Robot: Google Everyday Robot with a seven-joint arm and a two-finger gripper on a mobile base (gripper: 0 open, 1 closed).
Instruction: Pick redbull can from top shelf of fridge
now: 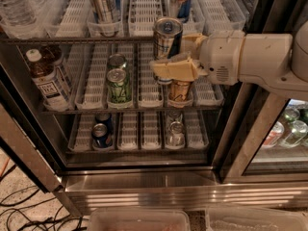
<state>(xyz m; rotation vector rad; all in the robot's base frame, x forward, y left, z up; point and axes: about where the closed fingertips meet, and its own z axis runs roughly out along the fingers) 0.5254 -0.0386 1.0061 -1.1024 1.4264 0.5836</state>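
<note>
Clearly the claw [176,56] grips the redbull can [167,32] upright, before the top shelf [57,40].

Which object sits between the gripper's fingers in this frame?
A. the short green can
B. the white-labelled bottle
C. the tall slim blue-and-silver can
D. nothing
C: the redbull can is upright and clamped in the gripper just in front of the fridge racks, while the green can sits untouched on the middle rack.
</note>
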